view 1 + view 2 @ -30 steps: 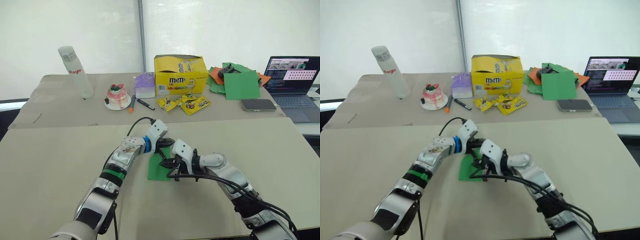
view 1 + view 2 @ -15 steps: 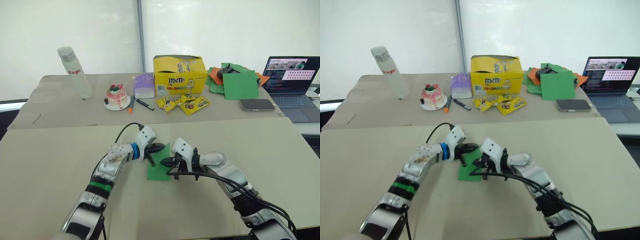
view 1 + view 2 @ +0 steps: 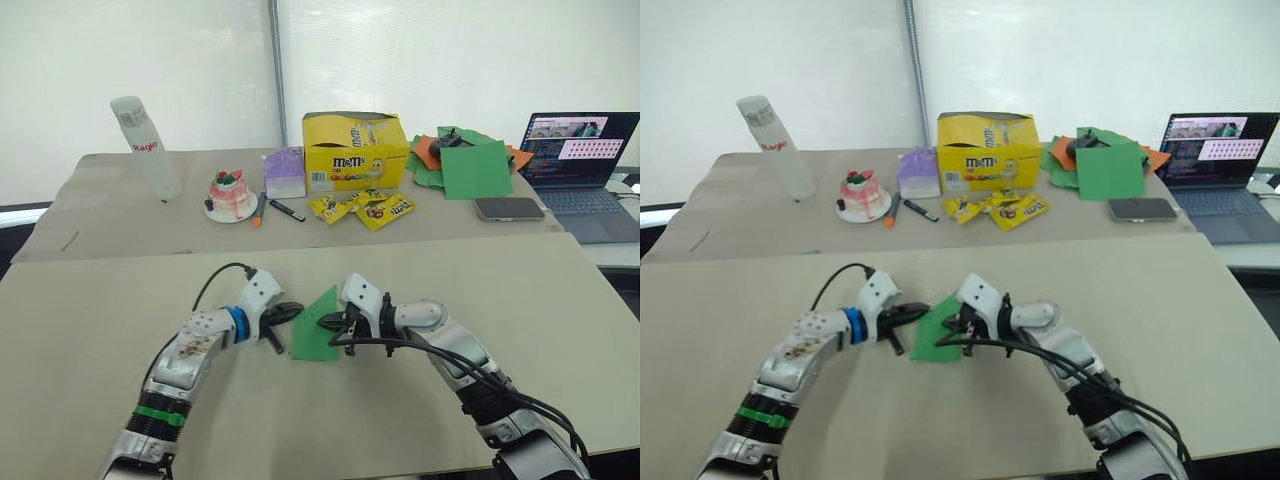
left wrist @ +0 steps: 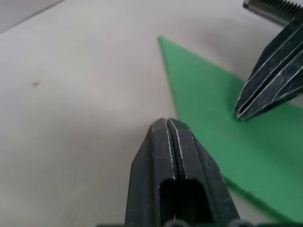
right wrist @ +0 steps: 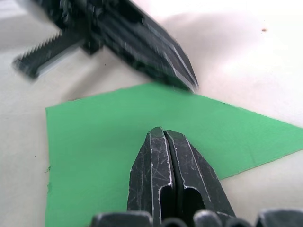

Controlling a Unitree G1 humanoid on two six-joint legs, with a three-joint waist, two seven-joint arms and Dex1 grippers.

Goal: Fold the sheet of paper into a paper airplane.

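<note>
- Green sheet of paper [image 3: 317, 328] flat on the near counter [image 3: 560, 330], one corner folded into a point.
- Right hand [image 3: 332, 325] closed, pressing the paper.
- Left hand [image 3: 283, 318] closed, just beside its left edge.
- Next, probably: fold the other corner, press the crease.

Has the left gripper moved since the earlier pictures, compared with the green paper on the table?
Yes. The left gripper has drawn back toward the robot's left, off the bright green sheet of paper; its shut fingers now sit beside the paper's left edge.
</note>
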